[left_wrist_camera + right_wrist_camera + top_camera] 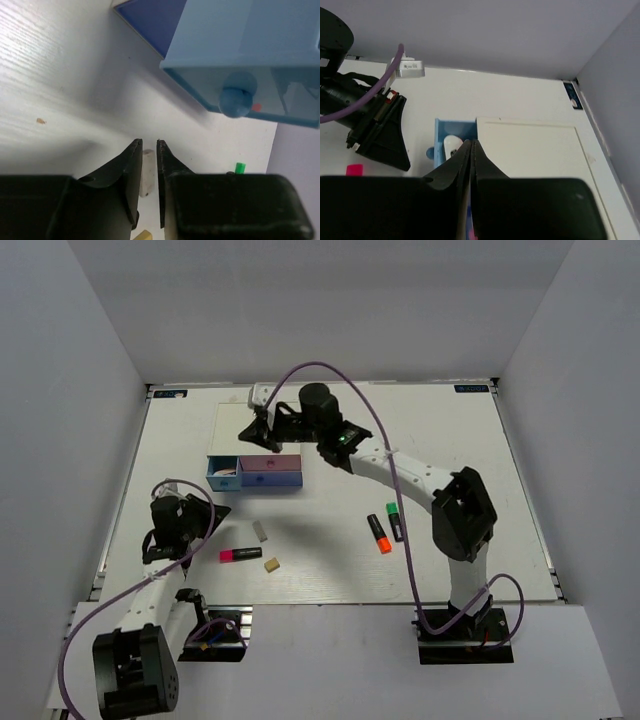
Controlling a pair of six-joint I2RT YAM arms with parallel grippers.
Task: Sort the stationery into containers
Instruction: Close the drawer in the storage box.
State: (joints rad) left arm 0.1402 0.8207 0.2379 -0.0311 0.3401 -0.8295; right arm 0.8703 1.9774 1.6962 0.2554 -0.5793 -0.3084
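A pink-capped highlighter (241, 555), a white eraser (261, 531) and a tan eraser (271, 564) lie on the table right of my left gripper (205, 518). Its jaws are part open and hold nothing. In the left wrist view the left gripper (149, 142) points at the white eraser (146, 172), which lies on the table beyond it. An orange highlighter (378, 533) and a green one (394, 522) lie further right. My right gripper (248, 433) hangs shut and empty over the drawer box. Below the right gripper (471, 142) in its wrist view, the open blue drawer (438, 137) holds a white eraser (451, 146).
The drawer box has a white top (262, 430), a pulled-out blue drawer (222, 473) and a pink drawer front (272, 472). The blue front's knob (235, 100) faces the left wrist camera. Grey walls enclose the table.
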